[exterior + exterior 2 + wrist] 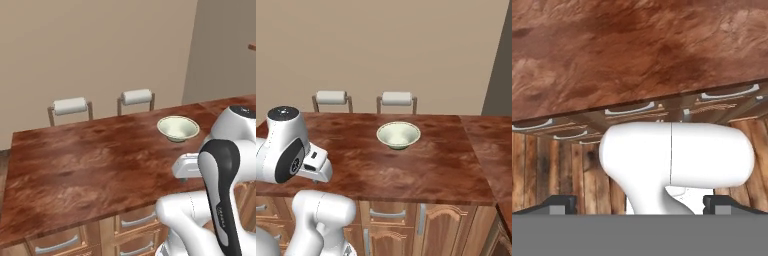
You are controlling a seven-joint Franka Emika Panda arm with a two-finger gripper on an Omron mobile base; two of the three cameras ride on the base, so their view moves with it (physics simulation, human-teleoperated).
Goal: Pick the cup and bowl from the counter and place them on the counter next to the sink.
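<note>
Bowl (398, 135) sits upright on the counter (421, 165); gripper (640, 202) spread wide, apparently grasping nothing.

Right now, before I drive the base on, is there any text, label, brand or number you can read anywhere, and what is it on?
None readable.
bowl: plain, no marking.
counter: wood grain, nothing written.
drawer fronts: handles, no labels.
Two stools behind the counter: plain white cushions.
</note>
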